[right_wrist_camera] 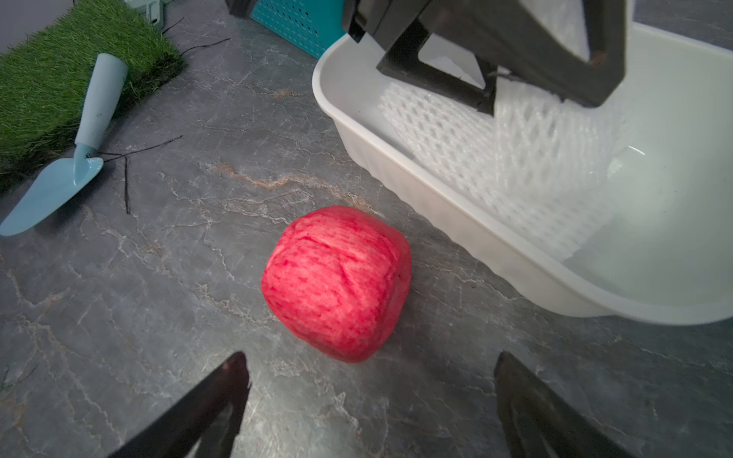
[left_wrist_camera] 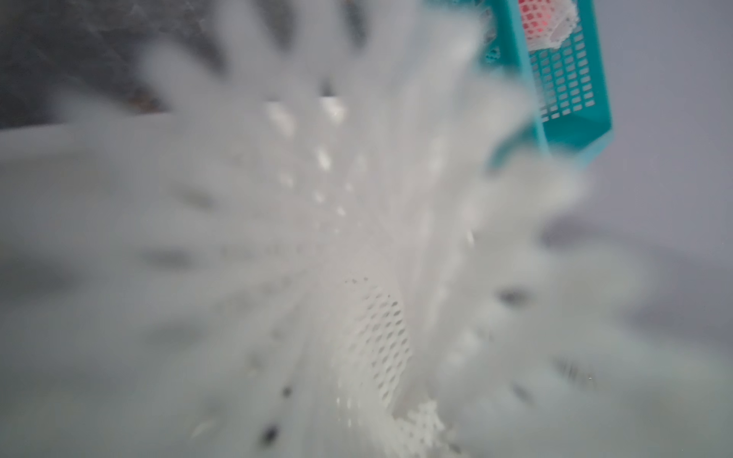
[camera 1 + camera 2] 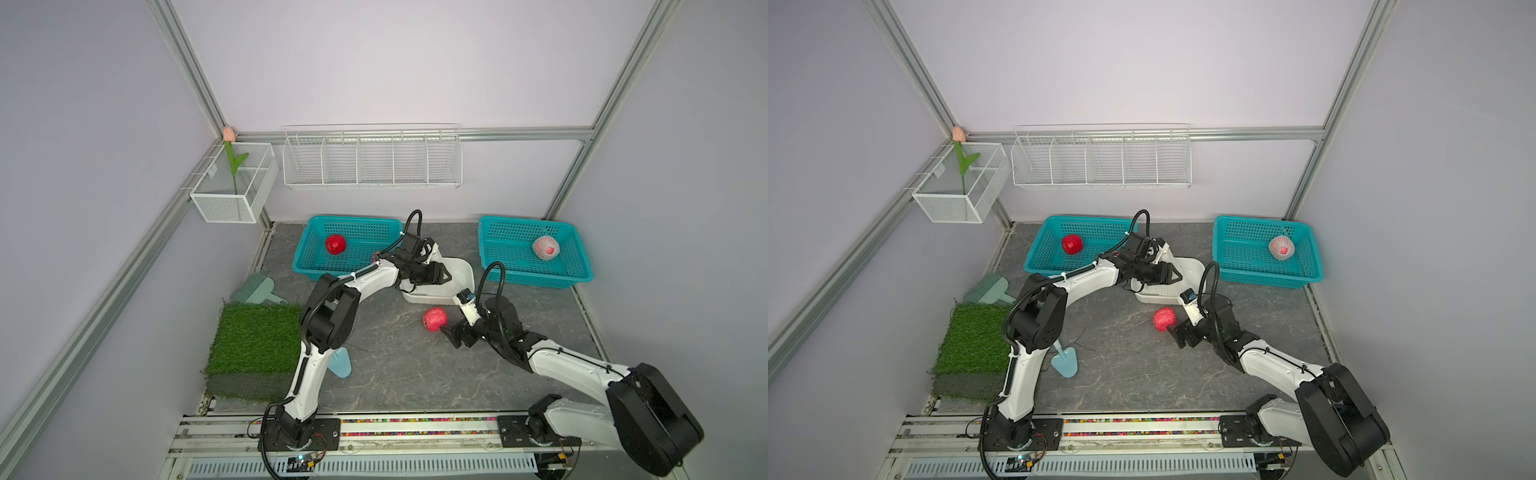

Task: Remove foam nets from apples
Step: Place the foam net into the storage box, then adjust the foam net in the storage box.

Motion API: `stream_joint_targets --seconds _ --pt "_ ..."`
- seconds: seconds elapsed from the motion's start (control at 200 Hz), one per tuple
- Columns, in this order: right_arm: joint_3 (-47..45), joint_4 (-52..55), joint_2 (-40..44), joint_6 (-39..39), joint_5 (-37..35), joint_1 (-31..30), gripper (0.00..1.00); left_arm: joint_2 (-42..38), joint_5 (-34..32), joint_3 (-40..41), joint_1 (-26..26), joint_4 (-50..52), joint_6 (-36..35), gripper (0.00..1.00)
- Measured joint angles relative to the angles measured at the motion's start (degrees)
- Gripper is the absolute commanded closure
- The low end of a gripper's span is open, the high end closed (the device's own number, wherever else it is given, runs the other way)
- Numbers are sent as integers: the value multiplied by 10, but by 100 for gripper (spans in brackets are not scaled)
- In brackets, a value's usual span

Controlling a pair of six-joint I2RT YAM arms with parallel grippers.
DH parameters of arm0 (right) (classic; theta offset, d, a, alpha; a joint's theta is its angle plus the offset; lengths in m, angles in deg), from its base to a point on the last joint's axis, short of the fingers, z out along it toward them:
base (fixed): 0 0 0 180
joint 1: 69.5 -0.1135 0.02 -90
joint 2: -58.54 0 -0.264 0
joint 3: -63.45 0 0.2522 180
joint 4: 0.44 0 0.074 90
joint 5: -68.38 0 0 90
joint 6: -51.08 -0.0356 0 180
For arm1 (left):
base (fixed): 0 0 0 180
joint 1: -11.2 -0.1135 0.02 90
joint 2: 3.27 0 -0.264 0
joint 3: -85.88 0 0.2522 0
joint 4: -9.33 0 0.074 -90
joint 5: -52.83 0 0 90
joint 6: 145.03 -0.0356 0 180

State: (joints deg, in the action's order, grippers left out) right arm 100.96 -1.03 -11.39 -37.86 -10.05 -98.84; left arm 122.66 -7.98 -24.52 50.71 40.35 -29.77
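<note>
A bare pinkish-red streaked apple point(image 3: 435, 320) point(image 3: 1165, 319) point(image 1: 337, 283) lies on the grey table. My right gripper point(image 3: 451, 337) point(image 1: 371, 359) is open just short of it, touching nothing. My left gripper point(image 3: 446, 276) point(image 1: 535, 103) hangs over the white tub point(image 3: 467, 270) point(image 1: 396, 158), jaws apart, with a foam net point(image 1: 496, 158) point(image 2: 380, 337) lying under its tips in the tub. The net fills the blurred left wrist view. A deep red apple point(image 3: 335, 244) sits bare in the left teal basket point(image 3: 305, 253). An apple in a foam net point(image 3: 545, 248) point(image 2: 543, 23) sits in the right teal basket point(image 3: 582, 262).
A grass mat point(image 3: 253, 340), a pale blue trowel point(image 3: 340, 361) point(image 1: 59, 178) and a green dustpan point(image 3: 253, 286) lie at the left. White wire racks point(image 3: 372, 160) hang on the back wall, and a mesh box point(image 3: 232, 195) holds a tulip.
</note>
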Motion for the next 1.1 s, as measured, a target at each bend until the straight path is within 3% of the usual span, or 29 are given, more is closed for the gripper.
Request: stream_joint_targets --seconds 0.145,0.17,0.39,0.69,0.885,1.105 --pt "-3 -1 7 -2 -2 1 6 -25 -31 3 0 48 -23 11" --pt "-3 -1 11 -2 -3 1 6 -31 -37 5 0 53 -28 0" --pt "-4 -1 49 -2 -10 10 7 -85 -78 14 0 94 -54 0" --pt "36 6 32 3 -14 31 6 -117 -118 38 0 145 -97 0" --pt "173 56 -60 35 -13 54 4 -161 -152 59 0 165 -137 0" --pt "338 118 -174 46 5 59 1 -263 -204 95 0 140 -198 4"
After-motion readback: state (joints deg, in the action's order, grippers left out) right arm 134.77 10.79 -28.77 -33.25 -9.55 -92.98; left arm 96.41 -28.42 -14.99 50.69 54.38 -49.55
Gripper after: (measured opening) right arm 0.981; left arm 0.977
